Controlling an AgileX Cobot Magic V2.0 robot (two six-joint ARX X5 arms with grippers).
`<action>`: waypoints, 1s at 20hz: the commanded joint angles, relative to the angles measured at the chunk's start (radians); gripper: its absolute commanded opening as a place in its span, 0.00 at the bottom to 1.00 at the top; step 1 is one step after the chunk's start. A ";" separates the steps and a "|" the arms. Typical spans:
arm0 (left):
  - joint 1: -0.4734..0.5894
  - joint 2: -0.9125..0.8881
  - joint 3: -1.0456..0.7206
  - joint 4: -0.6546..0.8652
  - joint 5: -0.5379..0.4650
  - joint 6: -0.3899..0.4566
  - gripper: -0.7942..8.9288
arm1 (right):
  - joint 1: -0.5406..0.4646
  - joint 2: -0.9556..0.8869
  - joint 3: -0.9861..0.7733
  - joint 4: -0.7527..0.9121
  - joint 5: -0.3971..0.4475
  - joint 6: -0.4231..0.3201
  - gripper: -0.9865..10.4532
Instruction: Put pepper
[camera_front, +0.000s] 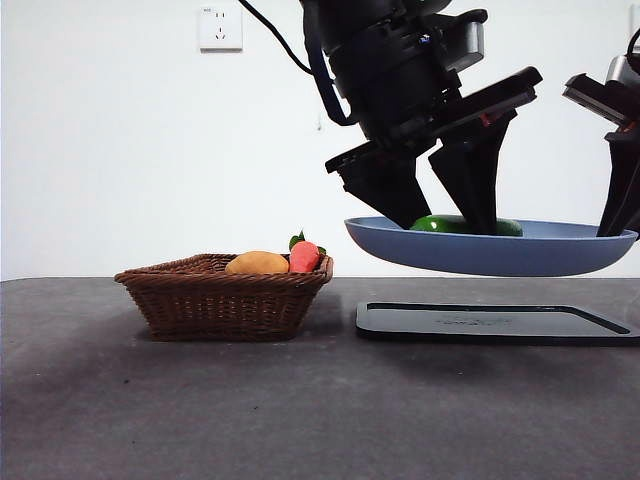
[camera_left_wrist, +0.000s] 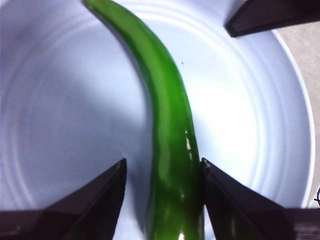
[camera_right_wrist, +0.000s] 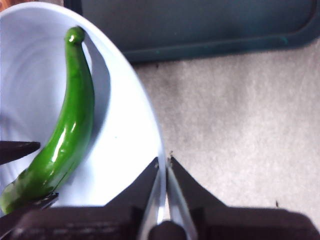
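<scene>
My left end effector (camera_left_wrist: 162, 172) straddled the pepper (camera_left_wrist: 167, 150) with jaws apart, while my right end effector (camera_right_wrist: 163, 165) pinched the plate (camera_right_wrist: 145, 130) rim.

pepper (camera_left_wrist: 170, 150): you see glossy, smooth green skin
plate (camera_front: 500, 255): smooth, satin blue
basket (camera_front: 220, 300): rough brown wicker
table (camera_front: 300, 410): matt, grainy grey

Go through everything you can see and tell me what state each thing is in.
pepper: lying in the plate, between the left tool's open jaws
blue plate: held in the air above the dark tray, rim pinched by the right tool
basket: upright on the table, holding two fruits
</scene>
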 joint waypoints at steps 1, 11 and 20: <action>-0.012 -0.037 0.016 0.000 -0.001 0.008 0.35 | 0.001 0.011 0.015 0.003 -0.005 0.031 0.09; 0.036 -0.383 0.016 -0.121 -0.032 0.042 0.35 | -0.023 0.053 0.052 0.062 0.100 0.103 0.09; 0.068 -0.680 0.016 -0.204 -0.037 0.054 0.35 | -0.064 0.375 0.310 0.129 0.119 0.109 0.09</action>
